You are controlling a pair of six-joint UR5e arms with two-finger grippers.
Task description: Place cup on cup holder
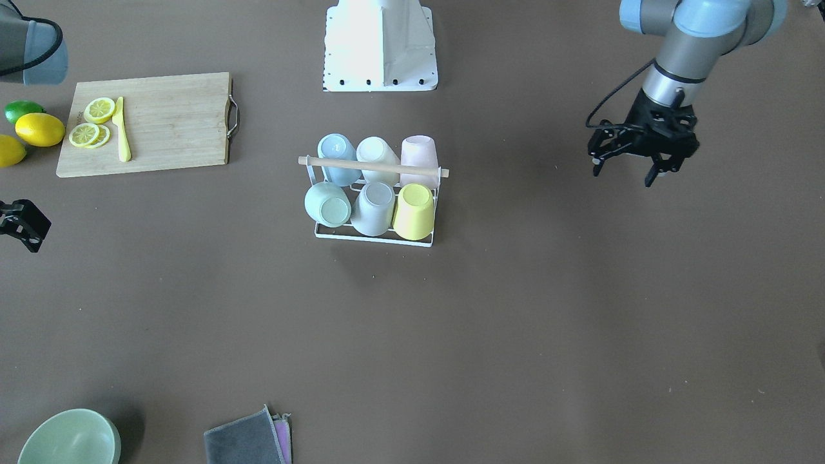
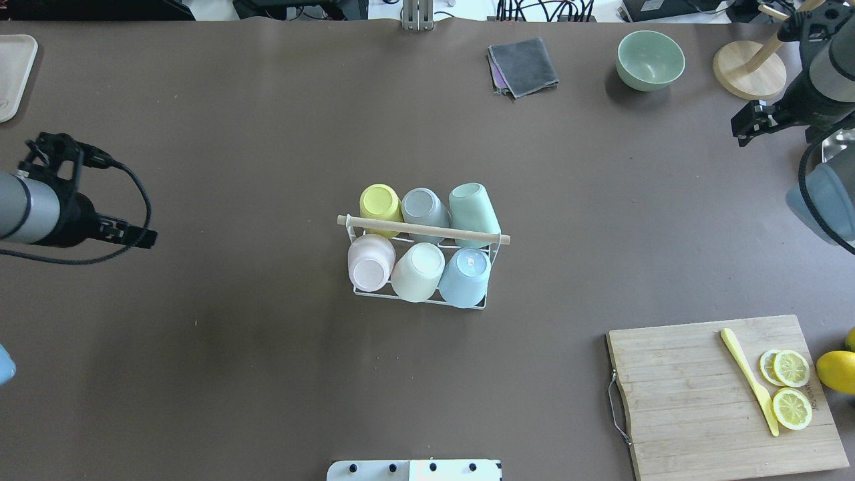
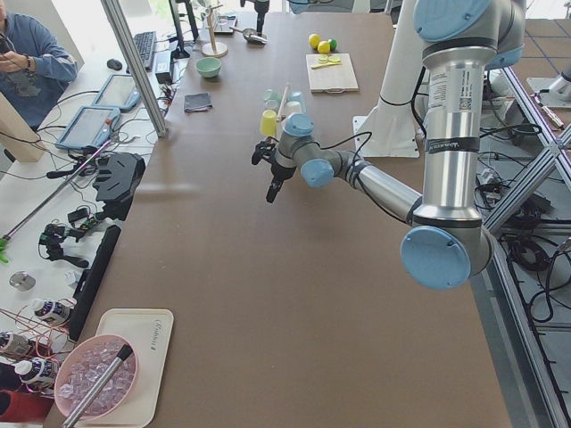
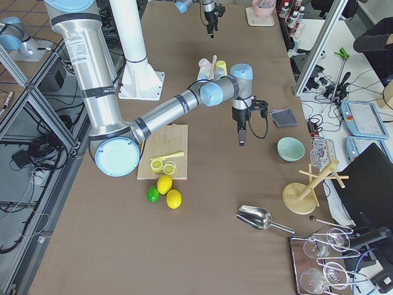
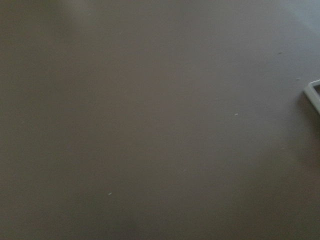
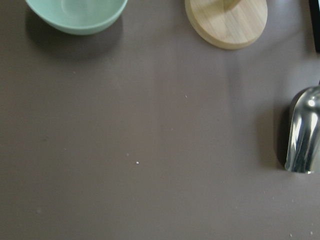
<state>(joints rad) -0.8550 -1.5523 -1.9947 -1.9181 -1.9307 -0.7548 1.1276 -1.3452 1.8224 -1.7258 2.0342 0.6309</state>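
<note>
Left gripper (image 1: 624, 175): fingers spread wide, nothing between them, touching nothing, above bare table well to the side of cup holder (image 1: 374, 239).
Right gripper (image 1: 23, 225): cut off by frame edge in front view, fingers visible overhead; open.
Cup holder mid-table; six cups (image 1: 412, 211) inverted on its prongs, three per row, wooden rod (image 1: 372, 166) across the top.
Right wrist view adds metal scoop (image 6: 302, 130), out of frame in front view, partly hidden behind right arm in overhead view.
</note>
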